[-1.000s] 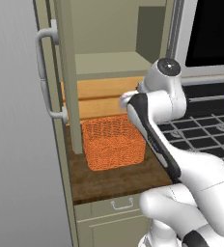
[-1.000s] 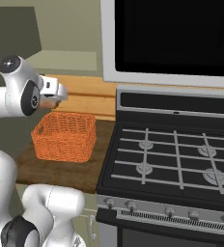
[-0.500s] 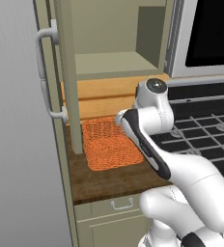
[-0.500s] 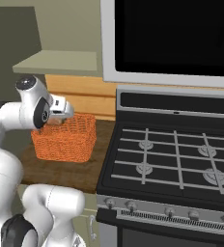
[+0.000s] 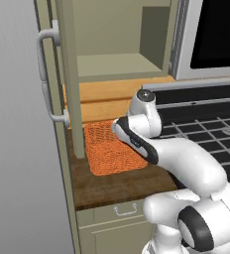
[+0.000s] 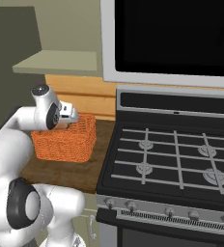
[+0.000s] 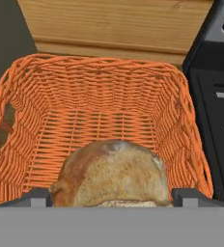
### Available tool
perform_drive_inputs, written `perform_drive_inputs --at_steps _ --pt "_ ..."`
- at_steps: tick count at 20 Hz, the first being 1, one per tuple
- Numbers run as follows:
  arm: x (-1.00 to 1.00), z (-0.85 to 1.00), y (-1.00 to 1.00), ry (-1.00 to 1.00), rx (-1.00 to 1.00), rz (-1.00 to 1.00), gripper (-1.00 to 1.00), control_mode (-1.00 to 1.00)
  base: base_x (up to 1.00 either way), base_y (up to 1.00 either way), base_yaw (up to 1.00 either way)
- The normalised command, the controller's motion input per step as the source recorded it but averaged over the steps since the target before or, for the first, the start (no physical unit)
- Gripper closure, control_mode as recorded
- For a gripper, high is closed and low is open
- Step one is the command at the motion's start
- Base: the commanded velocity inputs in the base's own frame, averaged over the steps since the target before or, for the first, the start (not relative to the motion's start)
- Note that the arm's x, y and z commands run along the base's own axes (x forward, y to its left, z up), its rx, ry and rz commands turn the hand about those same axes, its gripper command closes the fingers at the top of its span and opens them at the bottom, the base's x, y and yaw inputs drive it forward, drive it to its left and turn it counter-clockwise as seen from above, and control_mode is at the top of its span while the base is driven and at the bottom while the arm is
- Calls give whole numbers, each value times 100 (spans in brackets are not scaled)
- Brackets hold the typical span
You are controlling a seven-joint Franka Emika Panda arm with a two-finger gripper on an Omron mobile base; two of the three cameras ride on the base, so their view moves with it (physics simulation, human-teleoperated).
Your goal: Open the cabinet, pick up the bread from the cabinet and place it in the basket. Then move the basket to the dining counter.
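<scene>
The bread [image 7: 111,173] is clamped in the pincer [image 7: 111,198] – held between its two fingertips, just above the open mouth of the basket [image 7: 32,87], which stands on the counter [image 5: 117,186] beside the stove [image 6: 172,159]. The loaf's long axis is seen to run across from fingertip to fingertip; the basket floor lies directly beyond it – a straight release is judged to suffice.

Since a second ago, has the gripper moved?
Yes. The gripper, carrying the tan-brown bread lump, has dropped toward the bright orange woven basket, judged against the black stove.
</scene>
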Motion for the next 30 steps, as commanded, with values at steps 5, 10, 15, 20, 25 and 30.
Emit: perform_drive_inputs --at_steps 5,10,15,20,25,30 --pt "63 -40 4 12 0 0 100 -100 0 0 0" --pt "45 -42 1 11 0 0 100 -100 0 0 0" --pt "40 -44 4 3 0 0 100 -100 0 0 0" --pt "35 -48 7 2 0 0 100 -100 0 0 0" --pt "35 -51 11 4 0 0 100 -100 0 0 0" --pt "38 -35 20 1 0 0 -100 -100 0 0 0"
